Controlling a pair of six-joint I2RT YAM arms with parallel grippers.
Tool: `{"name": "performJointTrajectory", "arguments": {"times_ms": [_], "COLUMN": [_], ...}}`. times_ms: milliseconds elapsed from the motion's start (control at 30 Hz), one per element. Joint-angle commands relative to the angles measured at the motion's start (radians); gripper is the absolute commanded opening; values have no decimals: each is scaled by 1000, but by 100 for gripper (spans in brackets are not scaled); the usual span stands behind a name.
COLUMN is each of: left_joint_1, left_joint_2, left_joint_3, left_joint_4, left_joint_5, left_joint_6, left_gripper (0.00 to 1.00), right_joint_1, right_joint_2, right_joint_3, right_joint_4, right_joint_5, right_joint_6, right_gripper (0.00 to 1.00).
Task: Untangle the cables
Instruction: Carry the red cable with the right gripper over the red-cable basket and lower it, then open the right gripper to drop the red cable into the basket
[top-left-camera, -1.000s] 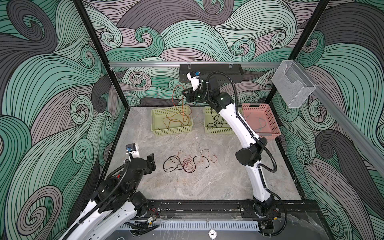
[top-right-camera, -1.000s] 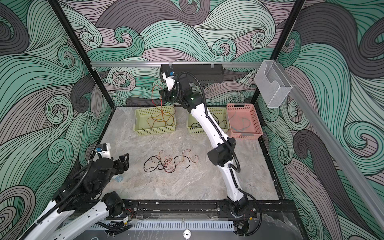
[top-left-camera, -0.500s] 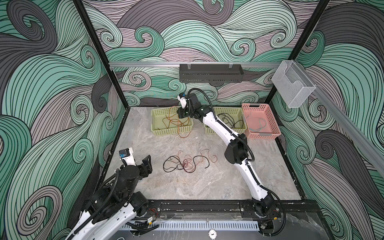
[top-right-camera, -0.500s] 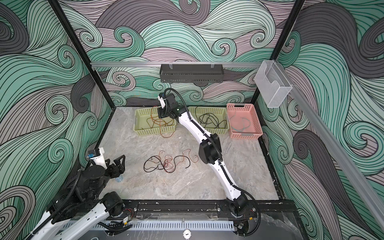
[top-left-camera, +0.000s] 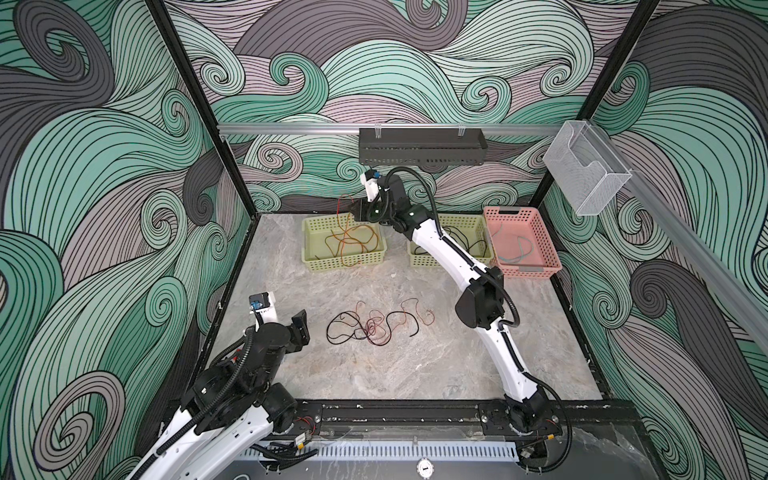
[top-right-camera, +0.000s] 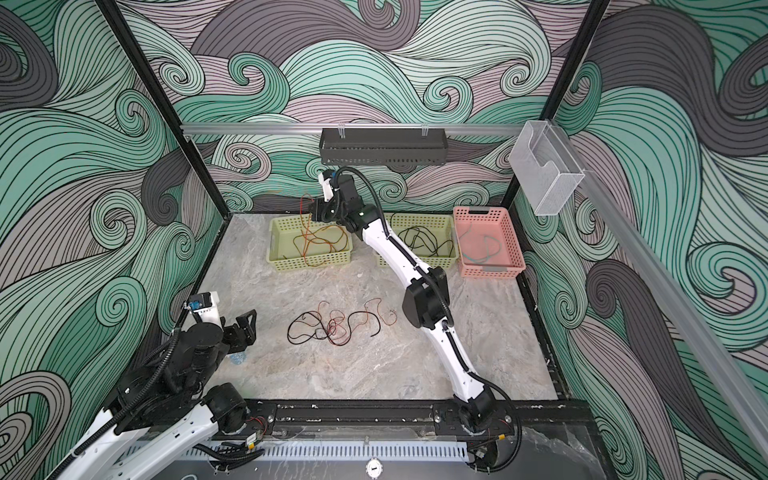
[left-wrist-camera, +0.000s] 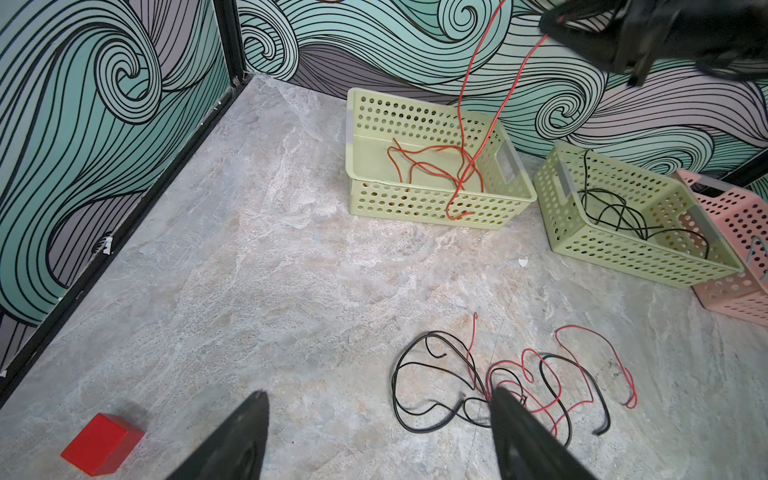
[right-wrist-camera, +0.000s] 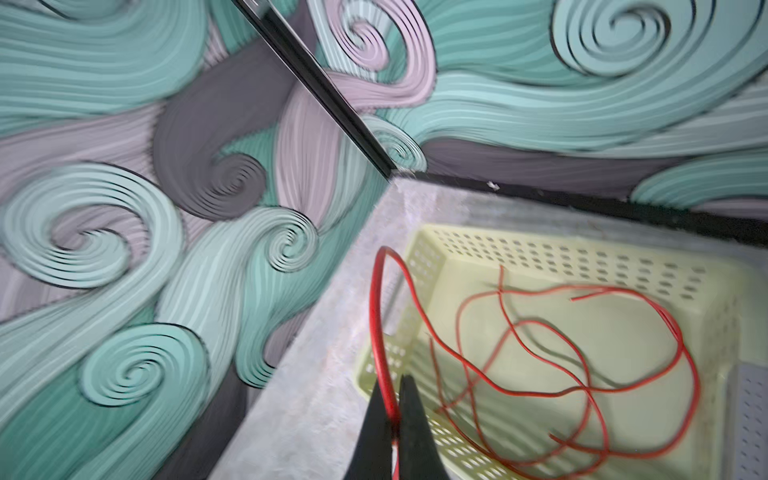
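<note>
A tangle of red and black cables (top-left-camera: 378, 326) (top-right-camera: 336, 328) (left-wrist-camera: 519, 382) lies on the floor near the middle. Above the back right corner of the left green basket (top-left-camera: 316, 232) (top-right-camera: 282, 232) (right-wrist-camera: 540, 249), my right gripper (top-left-camera: 357, 210) (top-right-camera: 314, 210) (right-wrist-camera: 390, 380) is shut on a red cable (right-wrist-camera: 376, 316) (left-wrist-camera: 465, 83). That cable loops up, then hangs into the basket among other red cables, with one end over the front wall. My left gripper (top-left-camera: 301, 328) (top-right-camera: 239, 332) (left-wrist-camera: 379, 392) hovers open and empty, left of the tangle.
A second green basket (top-left-camera: 478, 224) (left-wrist-camera: 623, 257) holds black cables. The pink basket (top-left-camera: 536, 241) (top-right-camera: 507, 232) at the back right holds a teal cable (top-left-camera: 517, 249). A red block (left-wrist-camera: 102, 442) lies near my left gripper. A black tray (top-left-camera: 419, 149) hangs on the back wall.
My right gripper has swung left and lower with the red cable, from above the gap between the green baskets to the left one. The left arm has shifted only slightly.
</note>
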Motion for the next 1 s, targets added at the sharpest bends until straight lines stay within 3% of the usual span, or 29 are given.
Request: {"name": "performJointTrajectory", "arguments": {"times_ms": [0, 133, 267, 433, 733, 767, 800, 867, 967], "left_joint_1": [5, 5, 5, 5, 5, 5, 5, 5, 5], "left_joint_2": [-7, 1, 12, 11, 16, 16, 17, 20, 35], "left_joint_3": [14, 13, 16, 11, 10, 9, 9, 6, 5], "left_joint_4": [6, 11, 7, 11, 16, 15, 16, 21, 30], "left_joint_5": [4, 7, 7, 6, 8, 7, 7, 8, 13], "left_joint_6": [17, 17, 17, 16, 16, 17, 16, 17, 17], "left_gripper": [81, 81, 81, 81, 81, 81, 81, 81, 81], "right_joint_1": [-18, -35, -31, -29, -21, -20, -20, -21, -27], "right_joint_2": [-36, 23, 92, 162, 194, 194, 193, 175, 90], "right_joint_3": [19, 69, 103, 109, 37, 33, 30, 13, -76], "right_joint_4": [147, 220, 209, 227, 52, 12, -41, -124, -142], "right_joint_5": [-53, -12, 88, 132, 86, 84, 90, 133, 201], "right_joint_6": [101, 180, 117, 43, -174, -202, -222, -248, -262], "right_gripper": [0, 0, 0, 0, 0, 2, 10, 40, 48]}}
